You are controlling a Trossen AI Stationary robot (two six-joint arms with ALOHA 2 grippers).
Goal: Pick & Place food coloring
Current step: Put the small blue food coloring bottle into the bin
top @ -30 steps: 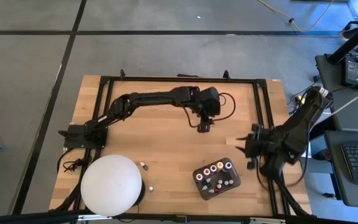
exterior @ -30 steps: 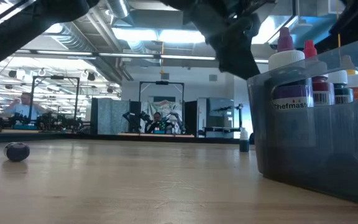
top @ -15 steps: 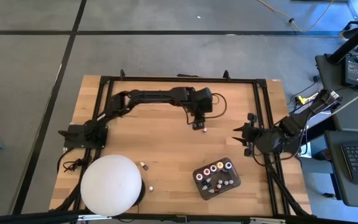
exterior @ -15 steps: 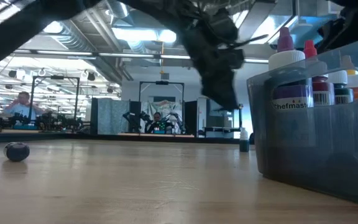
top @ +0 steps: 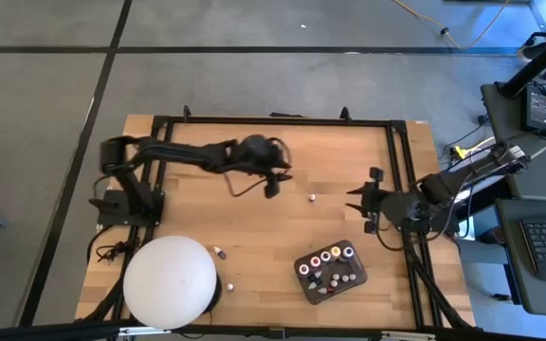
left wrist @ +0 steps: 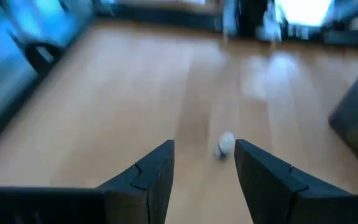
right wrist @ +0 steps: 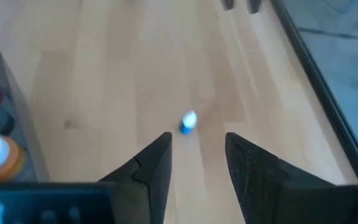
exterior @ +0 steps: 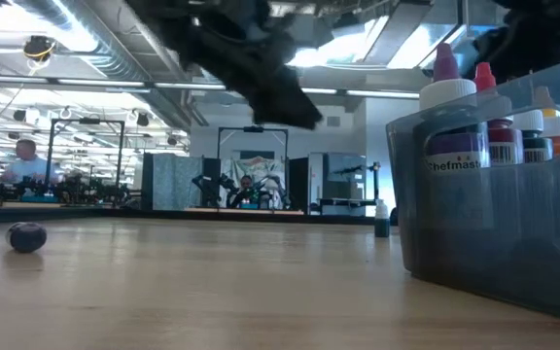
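Surface [top: 254, 227]: a pale wooden top inside a black frame, with both dark arms reaching over it from opposite sides.
White dome [top: 171, 281]: the largest item, at the near left corner, well apart from both sets of jaws.
Left arm: stretched out from its base toward the middle of the far half; the left gripper [top: 271, 185] hangs above bare wood, its jaws spread and holding nothing.
Right arm: folded low at the right edge; the right gripper [top: 355, 201] points inward at the middle, its jaws spread and empty.
Grey tray [top: 303, 280]: a dark rounded-rectangle box on the near side, closer to the right jaws than to the left, touched by neither.
Food coloring in tray [top: 326, 258]: small bottles standing upright inside, a row with red, orange and white tops along the tray's far side and darker ones nearer; from table height purple and red caps [exterior: 446, 61] rise above the wall.
Loose bottle [top: 311, 198]: a tiny white-topped bottle alone on the wood, between the two sets of jaws, just ahead of the left fingers [left wrist: 148, 177] and farther ahead of the right fingers [right wrist: 151, 163]; touching neither.
Two strays [top: 221, 253]: tiny bottles lying by the dome's rim, far from both jaws.
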